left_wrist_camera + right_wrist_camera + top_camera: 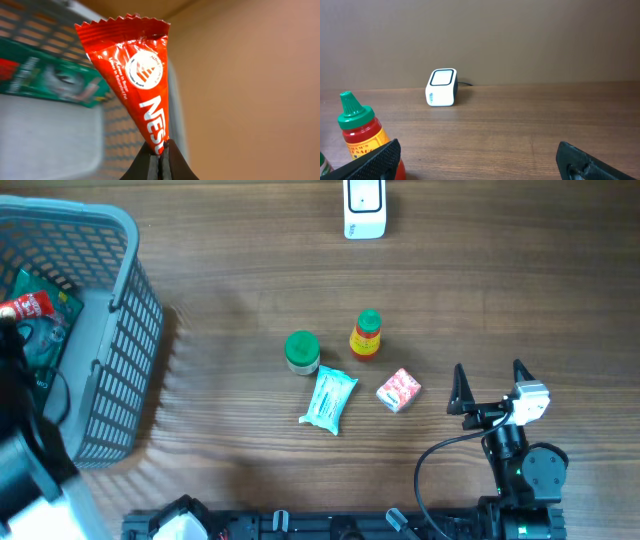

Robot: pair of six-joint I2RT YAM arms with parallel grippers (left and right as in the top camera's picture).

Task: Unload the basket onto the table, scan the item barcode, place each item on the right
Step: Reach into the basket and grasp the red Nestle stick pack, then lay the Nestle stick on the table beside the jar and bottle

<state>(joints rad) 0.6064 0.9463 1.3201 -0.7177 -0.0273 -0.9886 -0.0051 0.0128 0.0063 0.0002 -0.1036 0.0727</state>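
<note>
On the brown wooden tabletop (230,270), over the grey plastic mesh basket (125,320), the left fingers (145,169) pinch one narrow end of a red crinkly foil sachet (142,85), probably light, limp and slippery, best gripped at its flat seam, while the right fingers (458,388) gape wide, empty.

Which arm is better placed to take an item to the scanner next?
Left. The left tool is shut on the red packet over the basket, ready to carry; the right tool stands open and empty.
</note>
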